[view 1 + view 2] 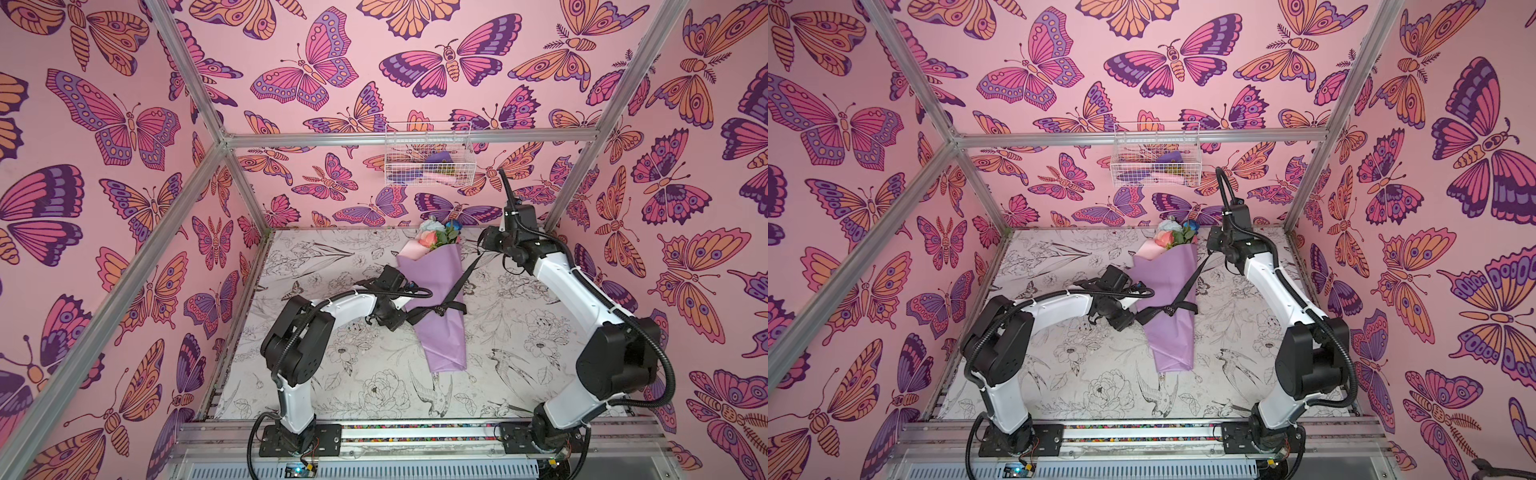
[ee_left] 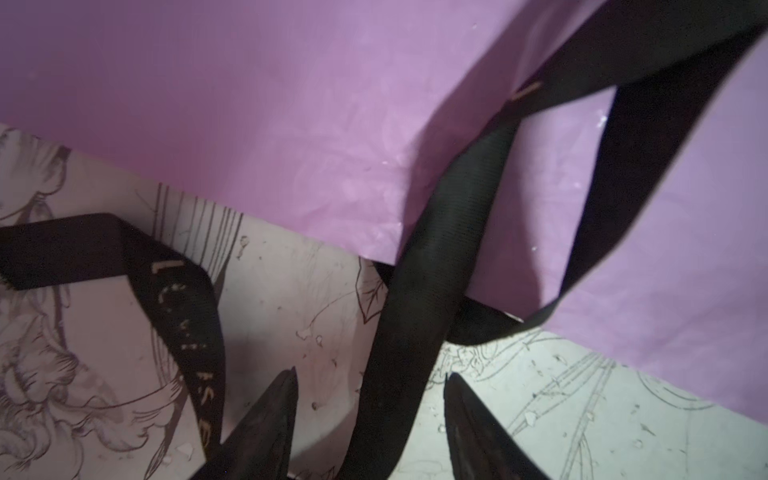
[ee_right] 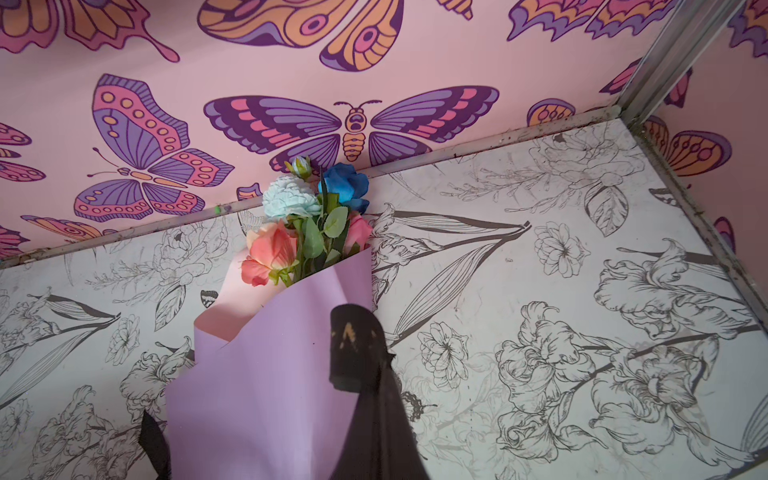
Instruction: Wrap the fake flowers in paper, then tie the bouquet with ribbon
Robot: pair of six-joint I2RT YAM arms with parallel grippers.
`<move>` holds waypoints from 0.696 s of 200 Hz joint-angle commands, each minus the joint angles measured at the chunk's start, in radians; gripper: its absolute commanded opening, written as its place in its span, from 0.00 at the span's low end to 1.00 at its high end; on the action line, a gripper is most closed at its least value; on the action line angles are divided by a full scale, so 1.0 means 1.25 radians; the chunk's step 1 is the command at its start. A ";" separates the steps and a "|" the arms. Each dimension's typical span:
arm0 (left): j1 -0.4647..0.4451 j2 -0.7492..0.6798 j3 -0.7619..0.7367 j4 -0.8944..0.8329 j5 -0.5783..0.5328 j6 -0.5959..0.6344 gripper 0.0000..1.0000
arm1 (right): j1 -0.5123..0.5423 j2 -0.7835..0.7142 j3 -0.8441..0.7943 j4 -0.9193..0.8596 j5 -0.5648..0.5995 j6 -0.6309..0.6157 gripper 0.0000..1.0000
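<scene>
Since a tie can only bind what it encircles, the bouquet of fake flowers (image 1: 424, 282) is lying flat on the counter (image 1: 519, 365) between the two arms. Its blooms (image 3: 291, 232) are poking out of the wide end of the lilac wrap. The black ribbon (image 1: 436, 309) is crossing over the bouquet roughly at its middle, probably so that paper and hidden stems get cinched together. Off the bouquet's right side, near its bloom end, the right end effector (image 1: 484, 246) is pinching one ribbon tail with its jaws fully closed. It is holding that strand raised and taut off the bouquet, which looks meant to stop the crossing from slackening. Just beside the bouquet's left edge, the left end effector (image 2: 372, 374) is standing about half open, with another strand running between its fingers (image 2: 274, 407) but not yet clamped. It seems to be lining up to take this second tail so both ends can be drawn apart.
</scene>
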 commanded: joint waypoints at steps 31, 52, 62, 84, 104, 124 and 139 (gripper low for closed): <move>0.007 0.073 0.081 -0.079 -0.075 0.034 0.35 | -0.028 0.075 0.106 -0.020 -0.060 0.013 0.00; 0.011 0.095 0.103 -0.096 -0.097 0.038 0.18 | -0.037 0.091 0.127 -0.030 -0.064 0.012 0.00; 0.013 0.101 0.112 -0.106 -0.105 0.040 0.09 | -0.042 0.090 0.128 -0.033 -0.064 0.011 0.00; 0.027 0.097 0.111 -0.111 -0.106 0.038 0.00 | -0.064 0.072 0.110 -0.037 -0.053 0.011 0.00; 0.039 0.085 0.111 -0.110 -0.103 0.035 0.00 | -0.095 0.050 0.081 -0.040 -0.043 0.013 0.00; 0.042 0.076 0.111 -0.109 -0.111 0.038 0.00 | -0.135 0.028 0.040 -0.039 -0.037 0.019 0.00; 0.046 0.074 0.111 -0.109 -0.141 0.036 0.00 | -0.160 0.012 0.005 -0.041 -0.032 0.022 0.00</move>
